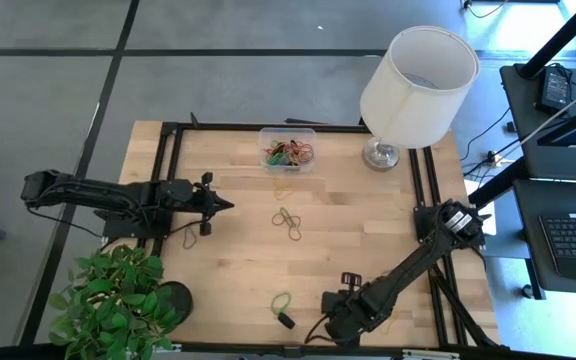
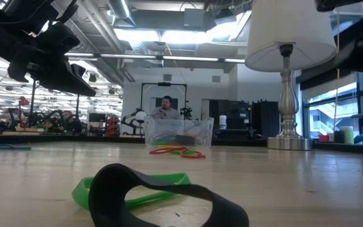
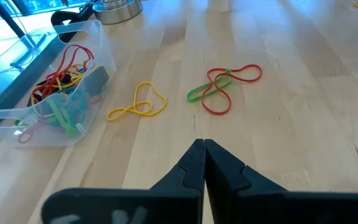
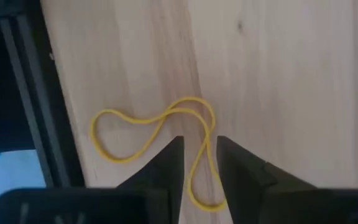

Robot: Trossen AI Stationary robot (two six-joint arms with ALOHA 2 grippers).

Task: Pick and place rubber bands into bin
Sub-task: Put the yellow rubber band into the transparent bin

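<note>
Bin (image 1: 287, 146) of clear plastic sits at the table's (image 1: 368, 230) far edge, beside the lamp (image 1: 415, 85), with a tangle of rubber bands inside it. Loose bands lie on the wood: a yellow one (image 3: 138, 106) just outside the bin, a red-and-green pair (image 3: 222, 87) near mid-table, a green band (image 2: 131, 189) and a black band (image 2: 162, 195) at the near edge. Right gripper (image 4: 199, 155) is low at the near right edge, fingers parted, straddling a yellow rubber band (image 4: 154, 134) without clamping it. Left gripper (image 3: 204, 155) hovers at the table's left side, fingers pressed together, empty.
</note>
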